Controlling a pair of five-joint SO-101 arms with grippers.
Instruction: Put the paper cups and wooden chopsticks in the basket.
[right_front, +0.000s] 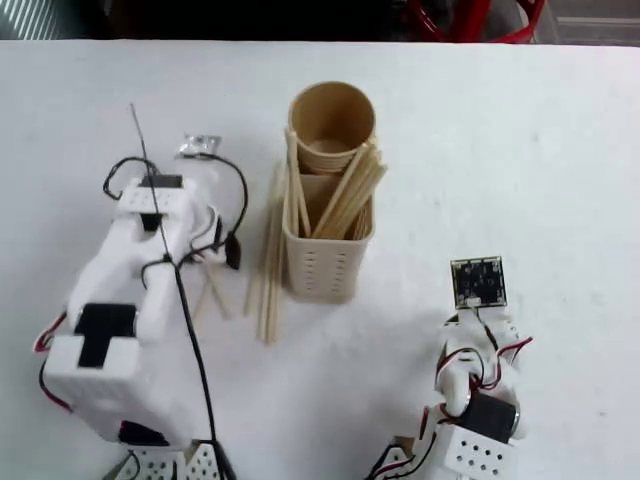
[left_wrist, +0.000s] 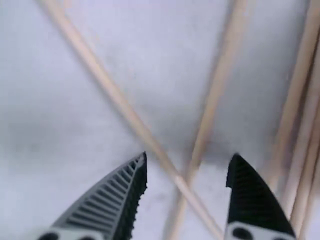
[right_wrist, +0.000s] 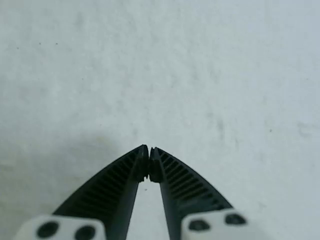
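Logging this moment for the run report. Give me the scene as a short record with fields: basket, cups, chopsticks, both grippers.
basket: upright on the table
paper cups: stacked, in the basket's far end
chopsticks in basket: several, leaning toward the cups
loose chopsticks: flat on the table beside the basket, on the left arm's side
left gripper: open, low over two crossed loose chopsticks
right gripper: shut, empty, over bare table
remaining: loose chopsticks not yet in the basket

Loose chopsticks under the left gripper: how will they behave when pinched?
Chopsticks look thin and wooden: probably stiff and light. Two cross between the open fingers, so lifting one may drag the other. Lying flat on the smooth table, they could roll or skid.
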